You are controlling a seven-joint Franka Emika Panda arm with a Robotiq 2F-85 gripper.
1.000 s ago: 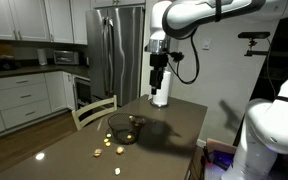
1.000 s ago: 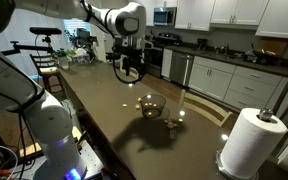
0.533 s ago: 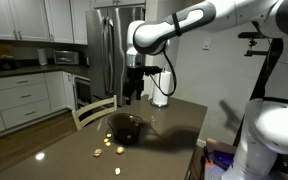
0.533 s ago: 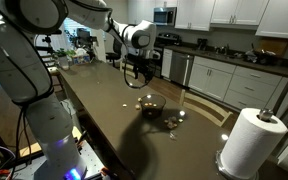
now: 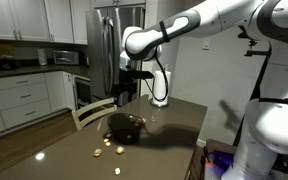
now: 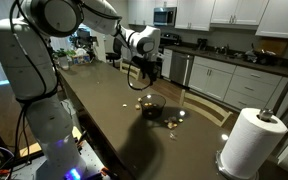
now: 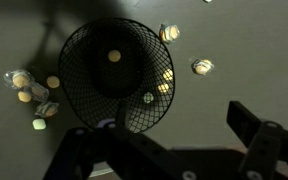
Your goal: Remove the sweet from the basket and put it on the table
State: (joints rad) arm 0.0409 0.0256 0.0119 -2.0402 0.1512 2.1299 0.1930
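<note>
**A:** Entry one, end effector?
**B:** Robotiq gripper [image 7: 162,135] on a white arm [image 5: 199,18]. Its fingers [image 7: 256,132] are spread wide with nothing between them. In an exterior view the gripper [image 5: 123,93] hangs above the basket, clear of it.

**A:** Entry two, container?
**B:** Small round black wire-mesh basket [image 7: 84,100], bowl-shaped. It stands upright on the large dark brown glossy table [image 5: 179,122], directly under the wrist camera.

**A:** Contents?
**B:** One round yellow sweet [image 7: 113,56] lies inside on the mesh floor. Three further pale pieces show near the rim; whether they are inside or beneath the mesh cannot be told.

**A:** Loose stock?
**B:** Wrapped sweets lie scattered on the tabletop around the basket. There is a cluster [image 7: 29,88] on one side and a pair [image 7: 202,67] on the opposite side.

**A:** Sundries?
**B:** White paper towel roll [image 6: 250,142], upright near the table's edge. Pale wooden chair [image 5: 92,108] beside the table. Stainless steel refrigerator [image 5: 112,45] behind.
</note>
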